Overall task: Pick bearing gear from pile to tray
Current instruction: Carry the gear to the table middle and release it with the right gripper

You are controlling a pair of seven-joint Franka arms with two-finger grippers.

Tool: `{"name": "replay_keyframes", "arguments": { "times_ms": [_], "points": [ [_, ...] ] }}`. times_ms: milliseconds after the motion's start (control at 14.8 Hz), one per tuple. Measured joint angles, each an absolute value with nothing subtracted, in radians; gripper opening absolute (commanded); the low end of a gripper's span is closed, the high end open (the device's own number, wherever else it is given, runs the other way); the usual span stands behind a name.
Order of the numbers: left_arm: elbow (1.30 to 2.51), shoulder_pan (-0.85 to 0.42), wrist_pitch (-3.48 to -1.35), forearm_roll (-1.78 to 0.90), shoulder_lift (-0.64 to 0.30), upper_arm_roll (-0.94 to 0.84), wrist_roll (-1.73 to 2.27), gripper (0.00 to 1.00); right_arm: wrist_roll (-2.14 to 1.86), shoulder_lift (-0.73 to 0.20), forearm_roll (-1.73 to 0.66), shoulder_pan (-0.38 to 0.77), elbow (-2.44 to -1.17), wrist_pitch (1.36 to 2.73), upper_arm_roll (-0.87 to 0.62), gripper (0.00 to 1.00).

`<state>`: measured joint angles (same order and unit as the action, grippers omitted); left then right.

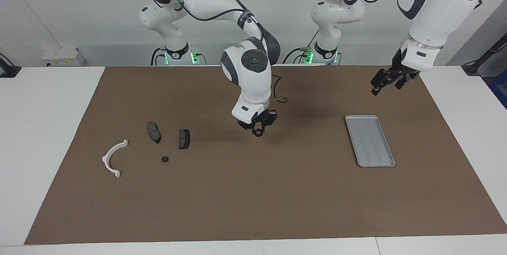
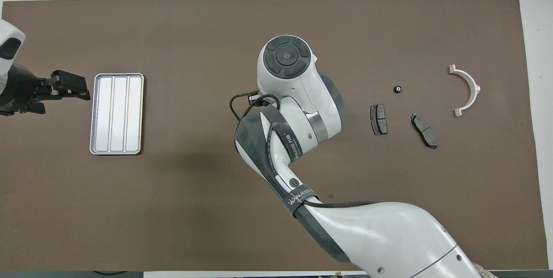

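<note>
1. Now the right gripper (image 1: 258, 130) hangs over the open bench (image 1: 253, 207), between the pile (image 1: 184, 138) and the tray (image 1: 370, 140). It is pressed nearly together on a small black ring that we take for the bearing gear (image 1: 258, 132). From overhead its own wrist hides the grip.
2. We judge the step in hand to be setting the piece down on the open middle of the bench. The gear is well short of the tray, on the side toward the right arm's end of the bench.
3. We should hold the pinch firm and travel level. A piece this small and round could slip or twist out if the wrist swings hard.
4. We should aim for the open bench below the gripper, not the tray, and come down low before letting go. Dropped from height, a ring could bounce or roll away.
5. The left gripper (image 1: 380, 84) waits with its fingers spread and nothing in it, just off the tray's corner nearest the robots. The approach should stay clear of it.
6. Far from the tray lie two brake pads (image 1: 153, 132), a white bracket (image 1: 113, 158) and one more black round piece (image 1: 165, 159). We need not touch them for this drop.
</note>
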<state>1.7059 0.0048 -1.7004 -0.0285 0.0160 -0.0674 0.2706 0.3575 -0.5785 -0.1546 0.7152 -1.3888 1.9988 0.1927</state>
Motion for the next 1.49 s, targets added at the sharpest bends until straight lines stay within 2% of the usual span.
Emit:
{"name": "replay_keyframes", "arguments": {
  "times_ms": [475, 1017, 1085, 1153, 1424, 1492],
  "points": [
    [1.706, 0.005, -1.700, -0.028, 0.016, -0.067, 0.271, 1.00, 0.357, -0.620, -0.155, 0.725, -1.418, 2.043, 0.187, 0.14],
    [1.706, 0.005, -1.700, -0.028, 0.016, -0.067, 0.271, 1.00, 0.357, -0.625, -0.155, 0.745, -1.516, 2.050, 0.153, 0.16],
    [1.706, 0.005, -1.700, -0.028, 0.016, -0.067, 0.271, 1.00, 0.357, -0.624, -0.156, 0.744, -1.518, 2.051, 0.152, 0.22],
    [1.706, 0.005, -1.700, -0.028, 0.016, -0.067, 0.271, 1.00, 0.358, -0.624, -0.156, 0.744, -1.518, 2.051, 0.152, 0.42],
    [1.706, 0.005, -1.700, -0.028, 0.016, -0.067, 0.271, 1.00, 0.358, -0.624, -0.156, 0.744, -1.523, 2.053, 0.152, 1.00],
    [1.706, 0.005, -1.700, -0.028, 0.016, -0.067, 0.271, 1.00, 0.358, -0.624, -0.156, 0.743, -1.523, 2.055, 0.152, 1.00]
  ]
}}
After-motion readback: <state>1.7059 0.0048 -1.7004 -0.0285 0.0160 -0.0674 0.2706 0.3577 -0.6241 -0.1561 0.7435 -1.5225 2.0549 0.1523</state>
